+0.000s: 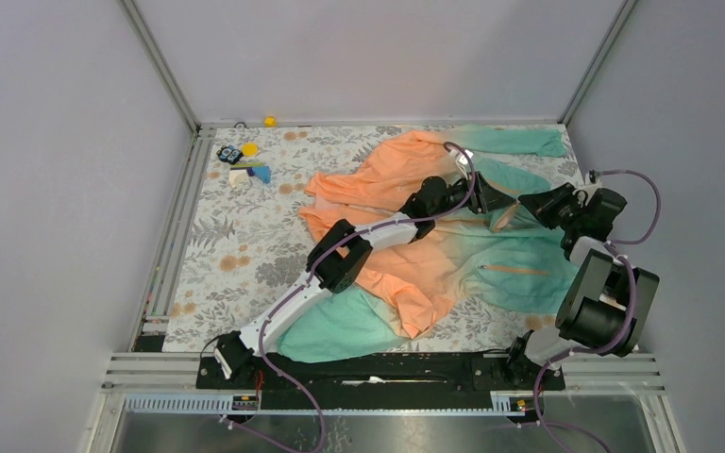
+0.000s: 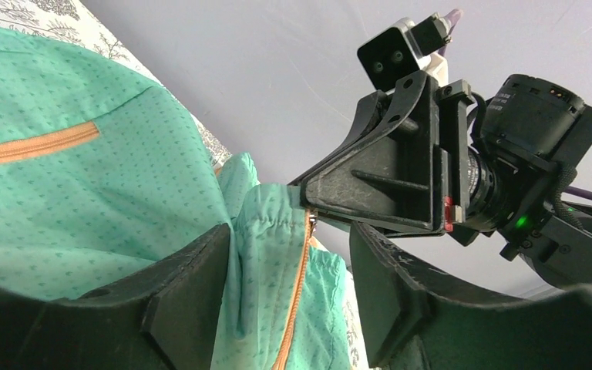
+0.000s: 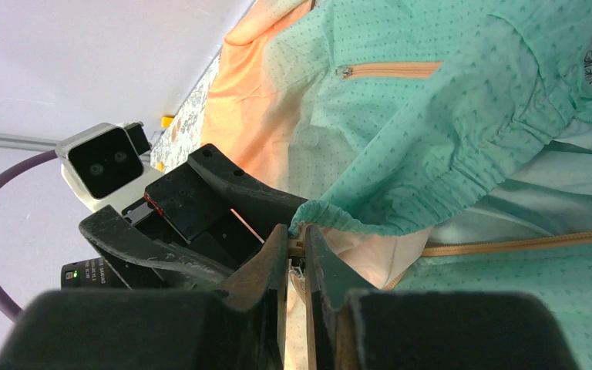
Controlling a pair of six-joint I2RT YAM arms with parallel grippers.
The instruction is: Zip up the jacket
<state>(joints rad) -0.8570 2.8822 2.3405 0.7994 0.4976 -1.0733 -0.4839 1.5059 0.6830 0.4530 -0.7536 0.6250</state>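
Note:
The jacket (image 1: 387,189) lies spread on the floral table, orange at the far left and mint-teal towards the right. My right gripper (image 1: 521,206) is shut on the lifted teal hem corner at the end of the orange front zipper (image 3: 509,245); in the right wrist view the gripper (image 3: 297,231) pinches that edge. My left gripper (image 1: 493,198) faces it, close by. In the left wrist view the left gripper (image 2: 289,247) is open, its fingers (image 2: 193,277) straddling the hem fold and the zipper (image 2: 297,293). The right gripper's tip (image 2: 308,202) shows just beyond.
A pocket zipper (image 1: 514,271) lies on the teal front panel near the right arm. Small toys (image 1: 244,162) sit at the table's far left, and a yellow piece (image 1: 269,121) lies by the back wall. Metal rails border the left and near edges.

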